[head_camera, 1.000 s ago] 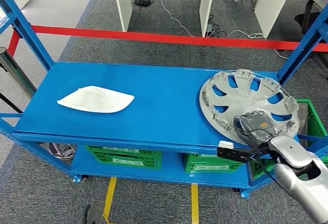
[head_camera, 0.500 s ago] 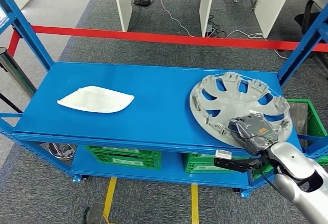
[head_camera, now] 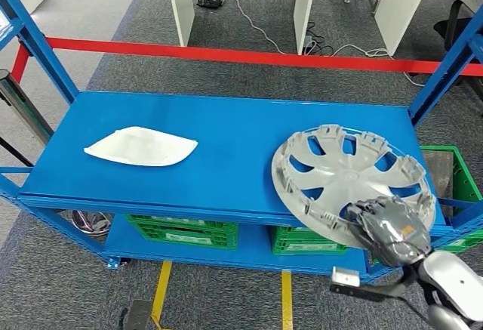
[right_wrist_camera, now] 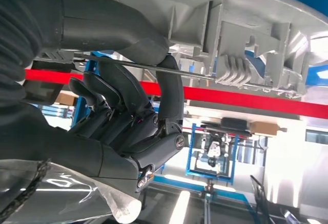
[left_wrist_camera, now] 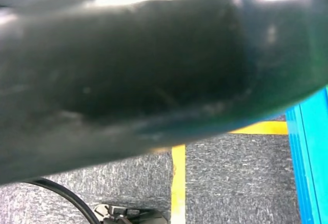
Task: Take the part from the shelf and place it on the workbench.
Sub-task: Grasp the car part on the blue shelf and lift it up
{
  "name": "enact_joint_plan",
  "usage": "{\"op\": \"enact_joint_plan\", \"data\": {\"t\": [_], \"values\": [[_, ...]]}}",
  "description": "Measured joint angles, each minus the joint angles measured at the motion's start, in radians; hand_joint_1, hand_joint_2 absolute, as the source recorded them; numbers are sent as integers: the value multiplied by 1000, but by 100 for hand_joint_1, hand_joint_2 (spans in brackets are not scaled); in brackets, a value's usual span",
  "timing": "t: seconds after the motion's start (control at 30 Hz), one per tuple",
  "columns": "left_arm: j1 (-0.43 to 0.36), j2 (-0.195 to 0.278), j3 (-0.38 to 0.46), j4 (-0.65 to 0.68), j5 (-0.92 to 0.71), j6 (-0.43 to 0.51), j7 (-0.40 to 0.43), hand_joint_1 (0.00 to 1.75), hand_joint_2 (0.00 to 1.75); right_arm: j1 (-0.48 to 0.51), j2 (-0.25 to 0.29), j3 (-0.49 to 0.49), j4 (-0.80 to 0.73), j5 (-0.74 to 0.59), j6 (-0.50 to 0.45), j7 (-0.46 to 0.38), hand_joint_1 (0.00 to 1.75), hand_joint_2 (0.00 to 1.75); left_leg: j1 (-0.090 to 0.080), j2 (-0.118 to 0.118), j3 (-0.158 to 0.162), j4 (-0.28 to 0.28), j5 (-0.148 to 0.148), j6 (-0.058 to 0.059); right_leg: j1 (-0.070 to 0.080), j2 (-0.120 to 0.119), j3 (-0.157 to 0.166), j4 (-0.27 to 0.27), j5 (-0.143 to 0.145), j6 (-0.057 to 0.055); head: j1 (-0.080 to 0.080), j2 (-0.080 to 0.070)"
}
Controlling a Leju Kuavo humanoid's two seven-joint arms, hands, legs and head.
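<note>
A silver hubcap [head_camera: 342, 175] lies at the right end of the blue shelf top [head_camera: 228, 149], its near rim hanging past the front edge. My right hand [head_camera: 387, 228] grips that near rim, fingers on top and thumb underneath. In the right wrist view the dark fingers [right_wrist_camera: 127, 111] curl over the hubcap's ribbed grey back [right_wrist_camera: 240, 24] and its thin wire ring. A flat white part [head_camera: 141, 146] rests on the left half of the shelf, far from the hand.
Blue uprights [head_camera: 441, 69] frame both shelf ends, and a red bar [head_camera: 228, 54] runs behind. Green crates [head_camera: 182, 232] sit on the lower level, with another green bin [head_camera: 464, 179] at the right. White desk legs [head_camera: 305, 5] stand beyond. Yellow lines [head_camera: 287, 300] mark the floor.
The hubcap has slid left and toward me, now overhanging the shelf front. My right hand drew back and lower with it, keeping its hold on the rim.
</note>
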Motion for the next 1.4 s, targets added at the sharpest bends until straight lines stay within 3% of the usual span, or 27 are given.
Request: {"op": "enact_joint_plan", "data": {"t": [0.2, 0.4, 0.57, 0.83, 1.07, 1.4], "values": [[0, 0, 10, 6, 1, 11, 2, 0, 0, 109, -11, -47, -81, 18, -32, -10, 175, 175, 0, 0, 0, 0, 0, 0, 0, 0, 0, 0, 0, 0, 0, 0], [-2, 0, 10, 12, -10, 10, 3, 0, 0, 142, -10, -57, -118, 15, -43, -71, 175, 175, 0, 0, 0, 0, 0, 0, 0, 0, 0, 0, 0, 0, 0, 0], [-7, 0, 10, 16, -21, 7, 3, 0, 0, 116, -7, -43, -126, -3, -35, -141, 175, 175, 0, 0, 0, 0, 0, 0, 0, 0, 0, 0, 0, 0, 0, 0], [-11, 0, 10, 21, -27, 7, 4, 0, 0, 78, 2, -18, -126, -9, -32, -161, 175, 175, 0, 0, 0, 0, 0, 0, 0, 0, 1, 0, 0, 0, 0, 0], [-16, 0, 10, 21, -43, 9, 12, 0, 0, -29, 33, 51, -115, -24, -11, -189, 175, 175, 0, 0, 0, 0, 0, 0, 0, 0, 1, 0, 0, 0, 0, 0], [-16, 0, 10, 24, -48, -10, 14, 0, 0, -86, 46, 116, -94, -45, -15, -177, 175, 175, 0, 0, 0, 0, 0, 0, 0, 0, 0, 0, 0, 0, 0, 0]]}}
